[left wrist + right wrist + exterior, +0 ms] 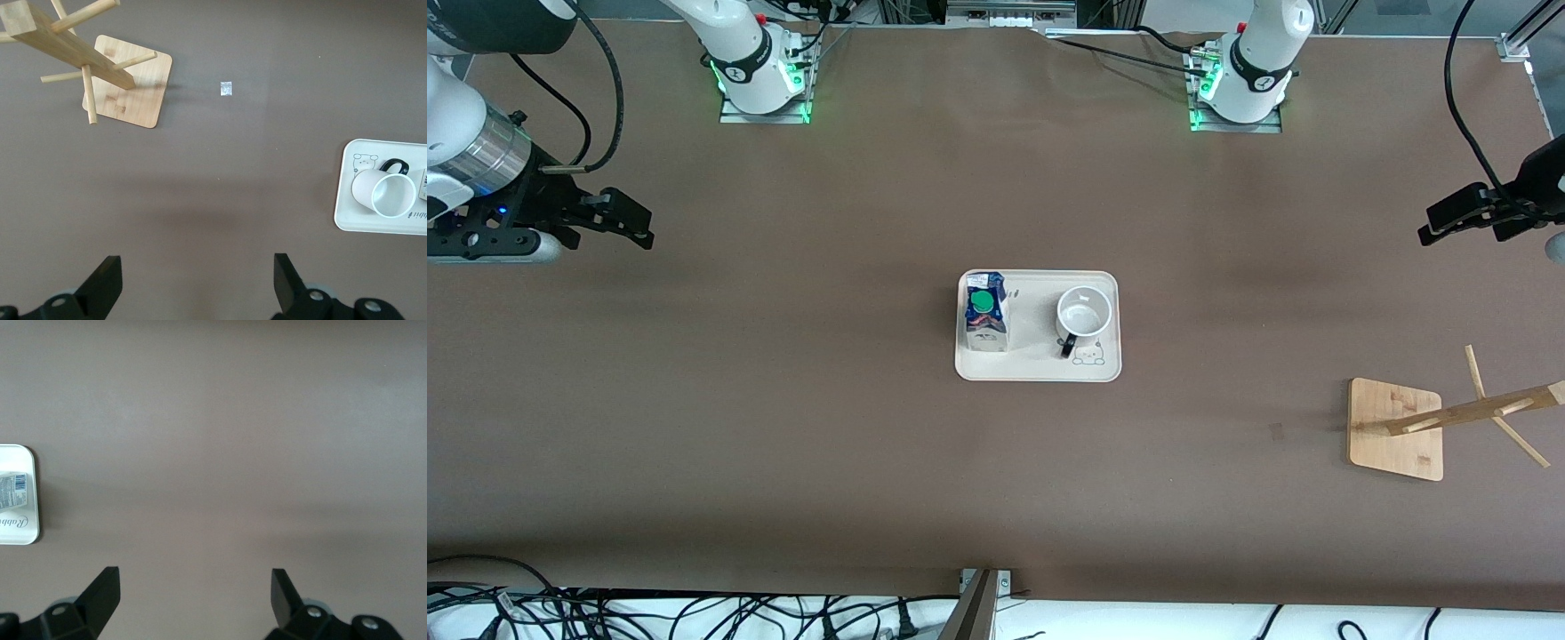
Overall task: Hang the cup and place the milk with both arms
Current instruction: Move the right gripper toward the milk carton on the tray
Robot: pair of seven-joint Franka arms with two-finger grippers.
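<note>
The white cup (1083, 313) stands upright on a cream tray (1036, 360) at the table's middle, its black handle toward the front camera. The milk (985, 316) stands on the same tray, toward the right arm's end. My left gripper (1427, 227) is open and empty above the table at the left arm's end. Its wrist view shows its own gripper (198, 273), the cup (387, 193) and the tray (347, 213). My right gripper (640, 227) is open and empty above the table at the right arm's end. Its wrist view shows its own gripper (195, 587) and the milk's edge (10, 490).
A wooden cup rack (1396, 428) with several pegs stands on a square base at the left arm's end, nearer to the front camera than the tray; it also shows in the left wrist view (127, 83). Cables (694, 613) lie along the table's front edge.
</note>
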